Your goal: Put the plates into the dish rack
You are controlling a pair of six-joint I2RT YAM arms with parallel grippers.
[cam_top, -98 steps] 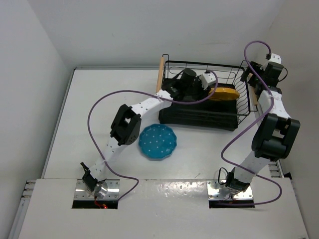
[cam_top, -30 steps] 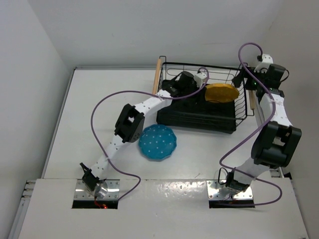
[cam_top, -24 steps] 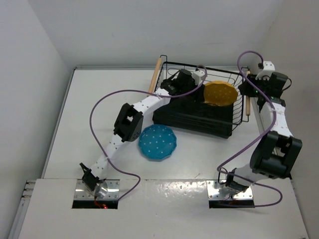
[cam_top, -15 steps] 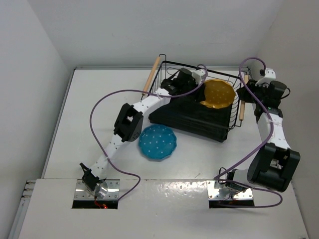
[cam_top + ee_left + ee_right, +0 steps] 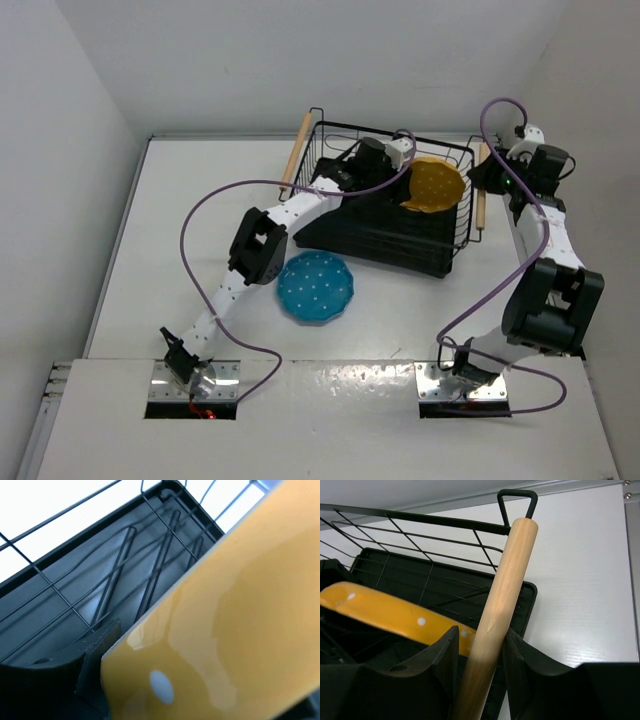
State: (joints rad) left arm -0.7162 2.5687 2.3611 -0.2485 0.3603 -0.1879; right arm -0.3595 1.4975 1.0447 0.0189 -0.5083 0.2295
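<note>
The dish rack (image 5: 380, 240), black wire over a black tray, sits askew at the back of the table. My right gripper (image 5: 484, 180) is shut on its right wooden handle (image 5: 479, 215); in the right wrist view the handle (image 5: 515, 565) runs between both fingers of that gripper (image 5: 481, 632). The yellow plate (image 5: 435, 185) stands tilted inside the rack, with my left gripper (image 5: 408, 180) part open at its rim. It fills the left wrist view (image 5: 240, 620), where one finger (image 5: 97, 660) shows beside its edge and the other is hidden. The teal plate (image 5: 315, 286) lies flat in front of the rack.
The rack's left wooden handle (image 5: 295, 165) points toward the back wall. White walls close in the table on the left, back and right. Purple cables (image 5: 190, 225) arch over both arms. The right arm stands close to the right wall.
My right gripper has shut on the right handle, and the rack has slid left and turned. The yellow plate has tipped flatter. The teal plate has not moved.
</note>
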